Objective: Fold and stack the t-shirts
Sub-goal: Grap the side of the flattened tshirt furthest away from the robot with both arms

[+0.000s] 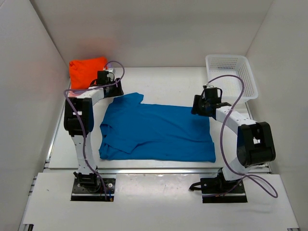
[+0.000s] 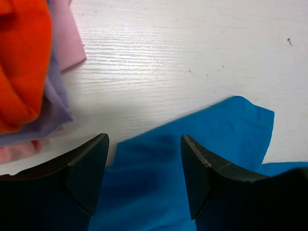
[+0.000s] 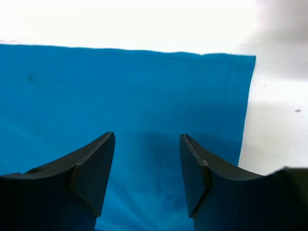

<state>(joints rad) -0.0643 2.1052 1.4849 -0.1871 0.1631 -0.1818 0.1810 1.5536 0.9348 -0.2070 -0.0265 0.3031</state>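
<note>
White table (image 1: 168, 79): the blue t-shirt (image 1: 159, 132) lies flat at centre, partly folded. White mesh basket (image 1: 250, 84) stands at 1 o'clock. Folded stack at 11 o'clock, with the orange tee (image 1: 86, 70) on top and the lavender tee (image 2: 55, 108) and pink tee (image 2: 70, 41) beneath. Left gripper (image 2: 144, 139) is over the shirt's 11 o'clock sleeve, jaws apart, holding nothing. Right gripper (image 3: 147, 137) is over its 2 o'clock corner, likewise.

A bright blue t-shirt (image 1: 159, 132) lies partly folded on the worktop (image 1: 168, 82), one sleeve toward the far left. Near that sleeve, a folded orange tee (image 1: 86, 71) tops a lavender tee (image 2: 55, 108) and a pink tee (image 2: 67, 38).
</note>
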